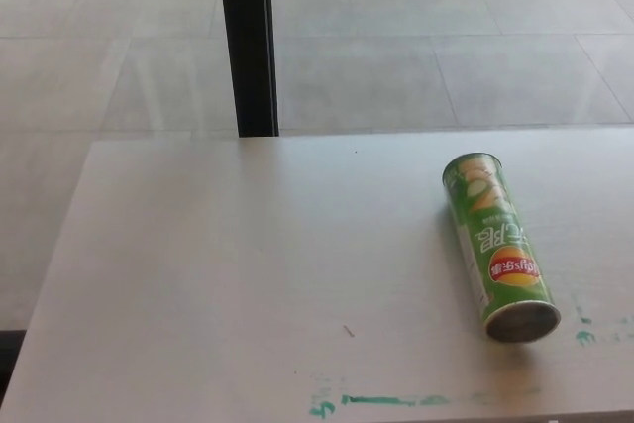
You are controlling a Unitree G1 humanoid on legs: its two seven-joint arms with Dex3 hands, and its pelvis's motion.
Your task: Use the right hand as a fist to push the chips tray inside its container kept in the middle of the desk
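Note:
A green chips can (pixel 497 244) lies on its side on the right part of the white desk (pixel 248 264). Its silver end (pixel 522 321) faces the near edge and its other end points away from me. A red and yellow logo shows on its side. No tray sticks out of the can at the end I can see. Neither of my hands is in the head view.
A black post (pixel 248 42) stands behind the desk's far edge, left of centre. Grey tiled floor lies beyond. Green paint smears (pixel 386 401) mark the desk near its front edge. The desk's left edge runs diagonally at the picture's left.

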